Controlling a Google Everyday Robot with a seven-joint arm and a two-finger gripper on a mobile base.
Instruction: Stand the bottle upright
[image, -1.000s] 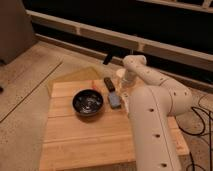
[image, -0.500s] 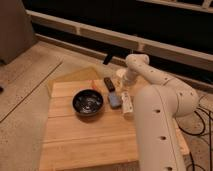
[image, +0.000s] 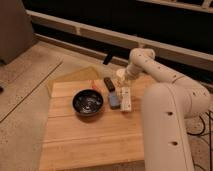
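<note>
The bottle (image: 126, 99) is whitish-cream and slender. It shows against the wooden table (image: 90, 135), right of the black bowl (image: 88, 102) and the blue-grey flat block (image: 114, 99). My gripper (image: 121, 76) hangs from the white arm (image: 150, 67) at the far end of the bottle, above the table. I cannot tell whether it touches the bottle.
A small black bar (image: 109, 83) lies behind the block, with a small orange item (image: 94, 85) to its left. The arm's thick white link (image: 167, 125) covers the table's right side. A dark wall and ledge (image: 90, 32) run behind, with concrete floor (image: 25, 75) to the left.
The gripper has moved up, and the bottle's far end has moved too. The arm's big link has swung nearer the camera. I cannot tell whether the gripper has hold of the bottle, or whether the bottle is off the table.
</note>
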